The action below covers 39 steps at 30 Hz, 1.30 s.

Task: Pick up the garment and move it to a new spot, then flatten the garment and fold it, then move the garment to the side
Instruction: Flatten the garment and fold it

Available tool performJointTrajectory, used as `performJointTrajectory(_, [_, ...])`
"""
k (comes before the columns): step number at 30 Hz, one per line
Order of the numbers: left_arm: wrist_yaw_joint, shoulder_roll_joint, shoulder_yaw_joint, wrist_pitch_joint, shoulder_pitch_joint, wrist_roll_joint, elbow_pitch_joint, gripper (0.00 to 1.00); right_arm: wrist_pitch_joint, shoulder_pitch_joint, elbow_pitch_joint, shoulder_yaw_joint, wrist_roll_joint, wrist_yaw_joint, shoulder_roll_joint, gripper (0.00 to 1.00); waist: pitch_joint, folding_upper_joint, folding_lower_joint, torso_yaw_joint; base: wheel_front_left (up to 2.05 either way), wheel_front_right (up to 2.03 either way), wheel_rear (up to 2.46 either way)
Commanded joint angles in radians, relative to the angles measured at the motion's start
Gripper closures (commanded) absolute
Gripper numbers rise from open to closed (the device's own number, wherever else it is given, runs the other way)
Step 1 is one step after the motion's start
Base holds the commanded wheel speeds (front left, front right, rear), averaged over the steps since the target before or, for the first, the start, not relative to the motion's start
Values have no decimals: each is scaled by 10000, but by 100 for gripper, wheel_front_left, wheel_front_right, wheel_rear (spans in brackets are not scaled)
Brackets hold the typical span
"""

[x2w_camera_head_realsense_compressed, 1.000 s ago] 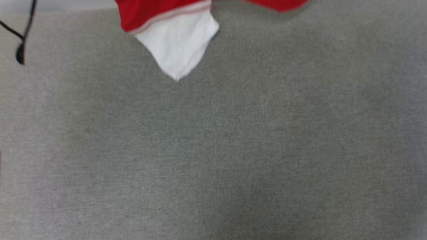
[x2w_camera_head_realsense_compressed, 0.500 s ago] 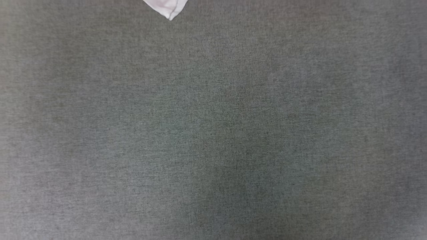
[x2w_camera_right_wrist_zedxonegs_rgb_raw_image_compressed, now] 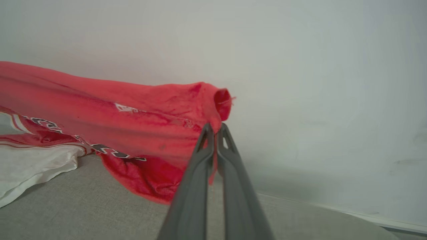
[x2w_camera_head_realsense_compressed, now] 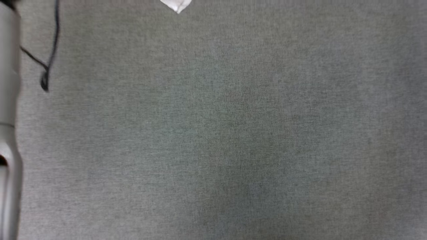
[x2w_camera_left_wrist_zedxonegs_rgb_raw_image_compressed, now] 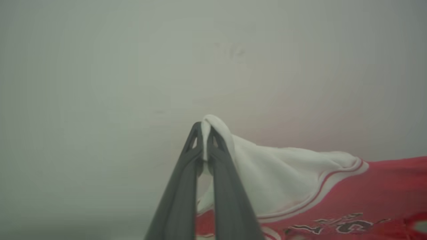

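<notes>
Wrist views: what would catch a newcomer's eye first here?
The red jersey shirt with white short sleeves is held up by both tools: the left tool is shut on a white sleeve, the right tool on a red edge. In the head view, a wide grey woven surface lies below, and a white tip of the shirt shows at the top edge.

a grey woven fabric surface [x2w_camera_head_realsense_compressed: 233,116] lies flat and broad in the head view, its weave fine and even. at the surface's lower middle sits a soft darker shadow [x2w_camera_head_realsense_compressed: 240,203], and toward the surface's right side the cloth looks a little lighter. beyond the surface's far edge rises a plain pale wall [x2w_camera_right_wrist_zedxonegs_rgb_raw_image_compressed: 317,66], matt, with a few faint scuffs. where wall and surface meet, a thin pale strip [x2w_camera_right_wrist_zedxonegs_rgb_raw_image_compressed: 367,218] runs at a slant in the right wrist view. the light on surface and wall is soft and diffuse.
</notes>
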Motion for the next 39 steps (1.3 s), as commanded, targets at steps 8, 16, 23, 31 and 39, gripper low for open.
performJointTrajectory(8, [-391, -238, 511, -78, 3270, -551, -337, 100, -470, 2751, -90, 975, 1022, -12, -464, 100, -1642, 0, -1, 271, 0, 0, 0])
performJointTrajectory(16, [-137, -150, 1440, -75, 7314, -530, -2040, 100, -868, 5771, -878, 1329, 1863, -14, -833, 100, -2896, 0, -1, 332, 0, 0, 0])
performJointTrajectory(23, [338, -31, 1715, -29, 10506, -615, -3623, 100, -865, 8335, -1873, 1144, 2087, -14, -998, 100, -4028, 0, -1, 356, 0, 0, 0])
performJointTrajectory(31, [1147, 396, 2078, 602, 13627, -1022, -6103, 100, 51, 11278, -3717, 185, 1749, -17, -1383, 100, -5219, 0, -1, 458, 0, 0, 0])
performJointTrajectory(39, [2313, 682, 2469, 1467, 16149, -1267, -8781, 100, 1821, 14431, -6343, -2021, 967, -18, -960, 100, -5865, 0, -1, 540, 0, 0, 0])
